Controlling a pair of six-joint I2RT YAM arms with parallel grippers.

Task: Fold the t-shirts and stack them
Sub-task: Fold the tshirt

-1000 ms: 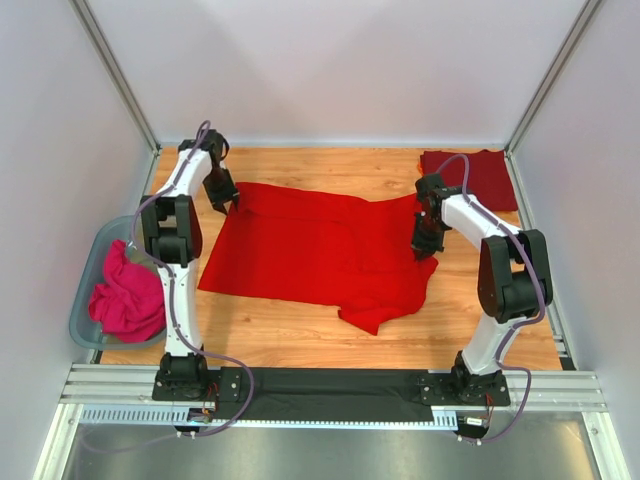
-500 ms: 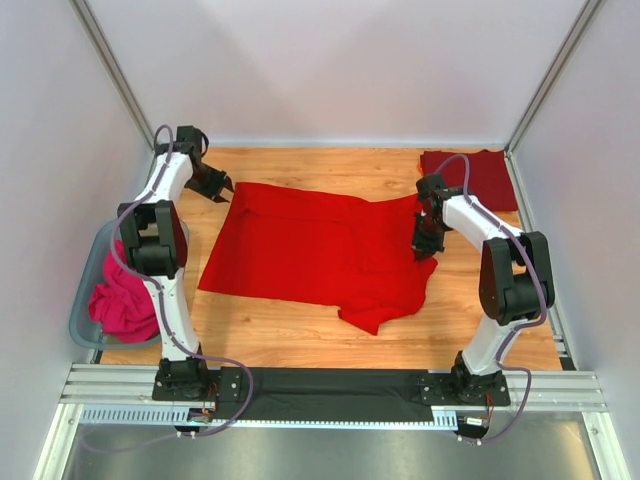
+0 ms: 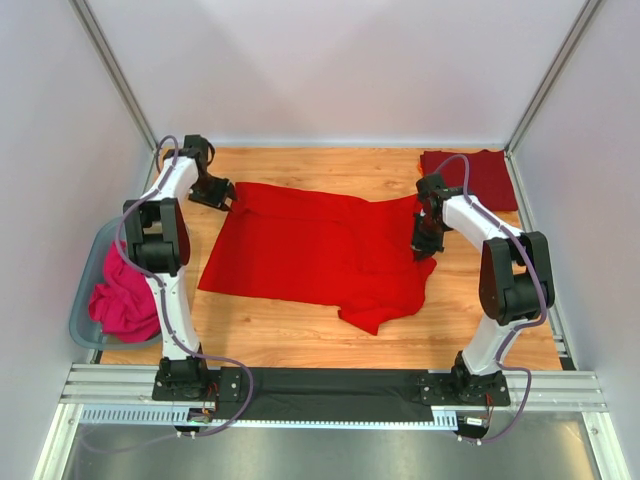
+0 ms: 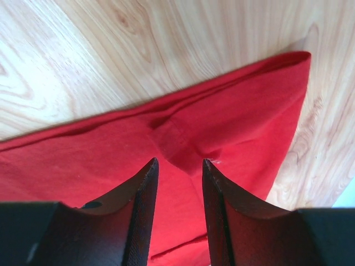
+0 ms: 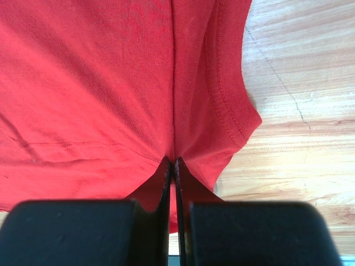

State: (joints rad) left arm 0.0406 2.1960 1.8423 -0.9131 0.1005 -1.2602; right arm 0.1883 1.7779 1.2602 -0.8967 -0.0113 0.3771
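Observation:
The bright red t-shirt (image 3: 310, 250) lies spread on the wooden table, partly folded at its right side. My left gripper (image 3: 222, 197) is open over its far left corner; the cloth (image 4: 233, 116) lies under and between the fingers. My right gripper (image 3: 424, 247) is shut on a pinch of the shirt's right edge (image 5: 183, 100). The darker maroon t-shirt (image 3: 480, 175) lies folded at the far right corner of the table.
A clear plastic bin (image 3: 88, 285) at the left table edge holds a crumpled pink-red cloth (image 3: 125, 295). White walls with metal frame posts close in the table on three sides. A metal rail runs along the near edge.
My left gripper swung out to the far left off the shirt, then came back down onto the shirt's far left corner. The right gripper and shirt have stayed put.

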